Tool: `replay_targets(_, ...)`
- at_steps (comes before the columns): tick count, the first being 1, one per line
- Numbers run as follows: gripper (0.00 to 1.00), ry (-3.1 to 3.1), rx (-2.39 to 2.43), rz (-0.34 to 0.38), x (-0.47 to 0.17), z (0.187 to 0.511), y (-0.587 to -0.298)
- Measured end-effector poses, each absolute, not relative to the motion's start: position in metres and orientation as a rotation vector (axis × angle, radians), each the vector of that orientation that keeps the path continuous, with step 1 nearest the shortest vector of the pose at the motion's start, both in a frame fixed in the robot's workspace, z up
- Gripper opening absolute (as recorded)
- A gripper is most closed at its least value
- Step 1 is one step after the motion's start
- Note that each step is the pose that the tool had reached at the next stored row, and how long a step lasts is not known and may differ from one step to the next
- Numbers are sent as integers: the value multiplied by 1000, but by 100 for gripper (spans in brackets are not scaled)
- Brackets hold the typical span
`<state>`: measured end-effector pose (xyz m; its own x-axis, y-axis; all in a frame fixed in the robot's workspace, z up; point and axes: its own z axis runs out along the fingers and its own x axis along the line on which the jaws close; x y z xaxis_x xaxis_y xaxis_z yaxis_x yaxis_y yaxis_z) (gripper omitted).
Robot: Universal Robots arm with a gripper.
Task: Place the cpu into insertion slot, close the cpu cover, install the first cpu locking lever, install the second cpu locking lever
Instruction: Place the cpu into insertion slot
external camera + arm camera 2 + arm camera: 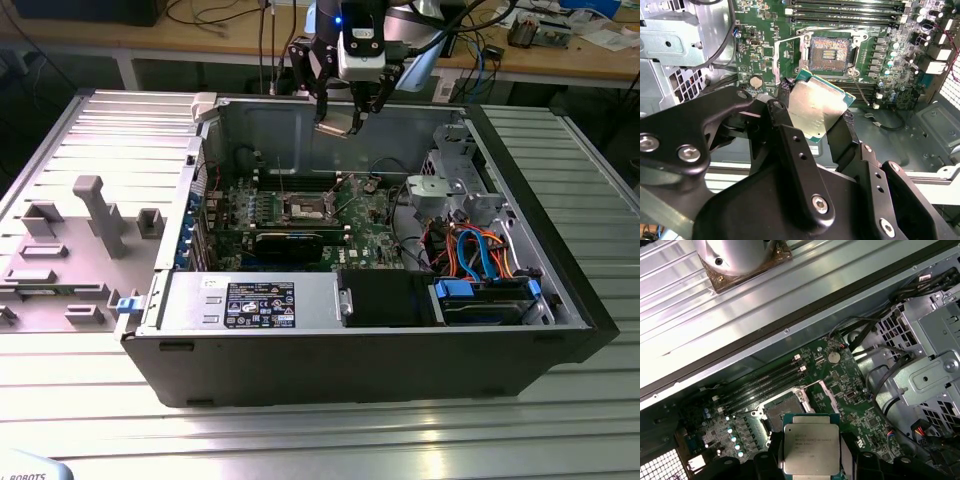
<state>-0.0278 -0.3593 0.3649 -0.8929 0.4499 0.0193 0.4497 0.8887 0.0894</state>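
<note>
The cpu [817,107], a flat square chip with a silver-grey top, is clamped by its edges between the black fingers [785,112] of my gripper [815,114]. In the exterior view the gripper [340,118] hangs over the back of the open computer case, well above the motherboard. The insertion slot [830,52] lies open and bare on the green board, and the first wrist view has the cpu [811,447] hovering just short of the slot [782,409]. The cpu cover [779,59], a thin silvery frame, stands swung up at one side of the slot.
A black card [288,243] lies across the board in front of the slot [305,208]. Memory slots [850,12] run beside it. A metal drive cage [455,185] with cables stands at the exterior view's right. A grey fixture plate [90,225] sits left of the case.
</note>
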Motion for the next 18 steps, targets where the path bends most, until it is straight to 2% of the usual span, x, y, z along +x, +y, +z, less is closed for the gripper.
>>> replay_targets(18,54,3023,825,143,-28,365,-359)
